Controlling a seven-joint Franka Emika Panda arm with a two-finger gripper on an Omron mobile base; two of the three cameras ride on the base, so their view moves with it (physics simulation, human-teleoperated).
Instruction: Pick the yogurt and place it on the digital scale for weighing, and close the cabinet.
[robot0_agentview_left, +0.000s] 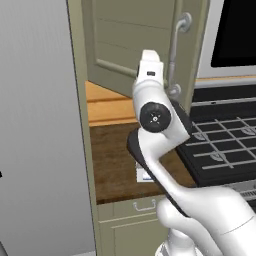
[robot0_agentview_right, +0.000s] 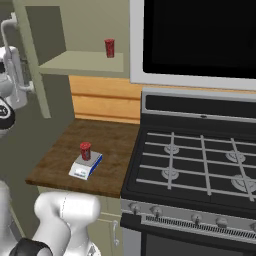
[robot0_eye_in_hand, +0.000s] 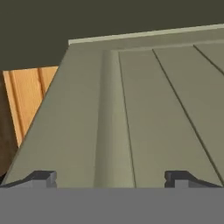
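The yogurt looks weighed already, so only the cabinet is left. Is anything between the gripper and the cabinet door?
Nothing visible is. The open gripper faces the cabinet door panel close up, with no object between its fingertips and the panel. The yogurt stands on the digital scale, well below the door.

**Yogurt on scale, cabinet door open**

Yogurt (robot0_agentview_right: 85, 150): small red tapered cup with red lid, upright, sitting on the scale's top plate, roughly centred. Scale (robot0_agentview_right: 83, 169): small white box, light-grey plate, pale display in front, on the brown counter (robot0_agentview_right: 60, 160) left of centre. Cabinet (robot0_agentview_left: 134, 45): beige-olive panelled door swung open, curved pale-grey bar handle (robot0_agentview_left: 176, 47) along its edge; panel face fills the hand view.
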